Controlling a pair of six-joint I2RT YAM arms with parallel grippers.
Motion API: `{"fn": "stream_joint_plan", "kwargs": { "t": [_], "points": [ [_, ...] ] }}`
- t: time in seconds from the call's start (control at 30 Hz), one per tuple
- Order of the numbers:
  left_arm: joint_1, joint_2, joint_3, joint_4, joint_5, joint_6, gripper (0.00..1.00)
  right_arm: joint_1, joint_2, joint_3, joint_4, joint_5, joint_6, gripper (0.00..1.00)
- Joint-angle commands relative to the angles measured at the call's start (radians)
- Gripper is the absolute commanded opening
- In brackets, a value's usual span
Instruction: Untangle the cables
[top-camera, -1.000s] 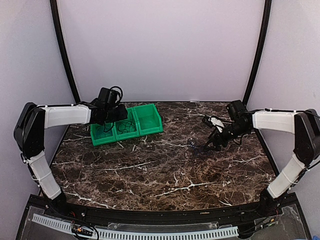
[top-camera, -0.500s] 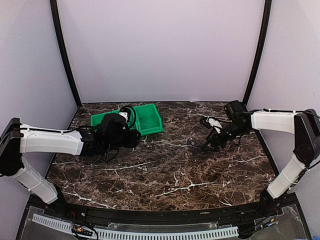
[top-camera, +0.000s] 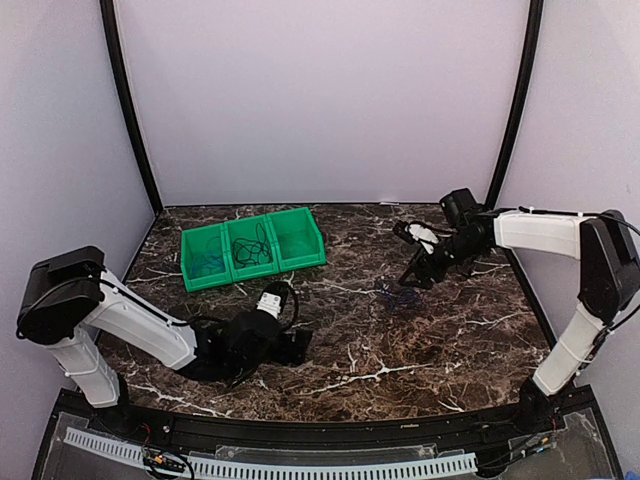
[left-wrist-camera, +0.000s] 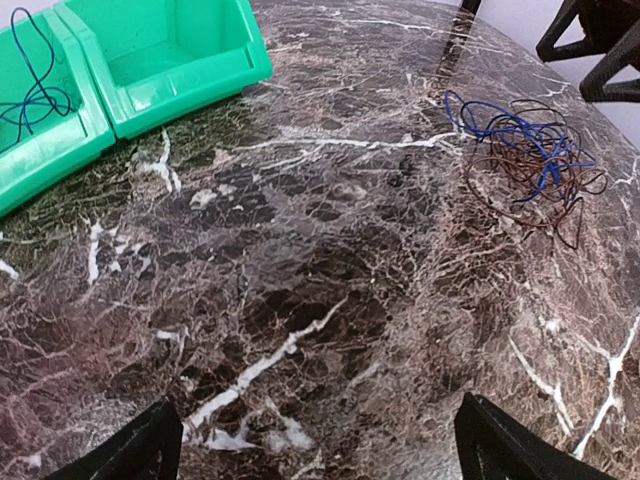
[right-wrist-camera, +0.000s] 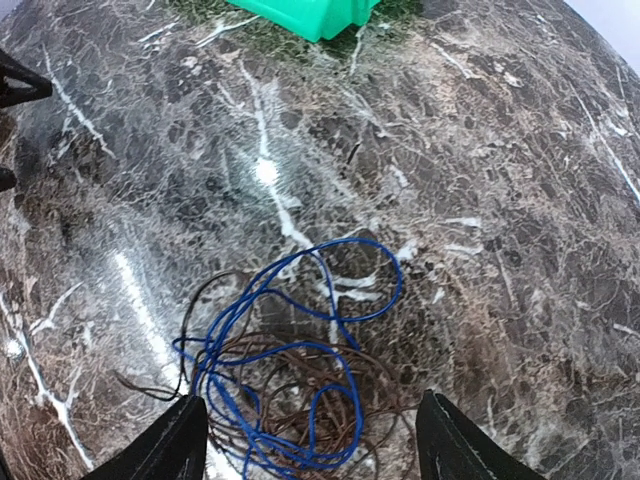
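Worktop (top-camera: 330, 335): dark marble. Green bin (top-camera: 305, 262), far left: blue cord (left-wrist-camera: 40, 95) and black cord (top-camera: 258, 248) lay in separate compartments, apparently sorted. Left pincer (left-wrist-camera: 320, 445): wide open, empty, low over bare worktop. Right pincer (right-wrist-camera: 310, 440): open, empty, above the cables (right-wrist-camera: 285, 405), which were blue and dark strands knotted together, not yet separated.

support surface: one table (top-camera: 420, 345), dark brown marble pattern with white veining. item 1: green three-compartment bin (top-camera: 305, 262), resting on the far left area of the top, slightly askew to the rear edge. item 2: the cables (left-wrist-camera: 525, 165), one loose tangle lying flat on the right-centre area, well apart from the bin. the tangle combines a blue cord and a dark cord, possibly brown or black.
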Motion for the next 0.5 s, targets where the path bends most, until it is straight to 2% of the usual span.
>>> {"fn": "stream_joint_plan", "kwargs": {
  "t": [0.0, 0.13, 0.27, 0.33, 0.37, 0.4, 0.43, 0.47],
  "points": [
    [-0.016, 0.071, 0.030, 0.094, -0.109, -0.090, 0.99, 0.007, 0.104, 0.106, -0.016, 0.054, 0.015, 0.73],
    [-0.019, 0.084, 0.031, 0.120, -0.136, -0.092, 0.99, 0.007, 0.198, 0.203, -0.065, 0.063, 0.021, 0.68],
    [-0.042, 0.078, 0.025, 0.158, -0.148, -0.053, 0.99, 0.010, 0.221, 0.256, -0.105, -0.025, 0.038, 0.64],
    [-0.087, 0.062, 0.036, 0.073, -0.289, -0.100, 0.99, 0.019, 0.205, 0.257, -0.121, -0.077, 0.031, 0.63],
    [-0.125, 0.054, 0.049, -0.034, -0.461, -0.267, 0.99, 0.026, 0.195, 0.256, -0.137, -0.107, 0.019, 0.63],
    [-0.139, 0.048, 0.108, -0.394, -0.529, -0.473, 0.99, 0.034, 0.182, 0.251, -0.149, -0.129, 0.009, 0.63],
    [-0.151, 0.058, 0.136, -0.605, -0.579, -0.933, 0.99, 0.044, 0.170, 0.243, -0.152, -0.133, 0.006, 0.64],
    [-0.153, 0.104, 0.182, -0.939, -0.573, -1.369, 0.99, 0.054, 0.160, 0.236, -0.150, -0.125, 0.011, 0.64]
  ]
}}
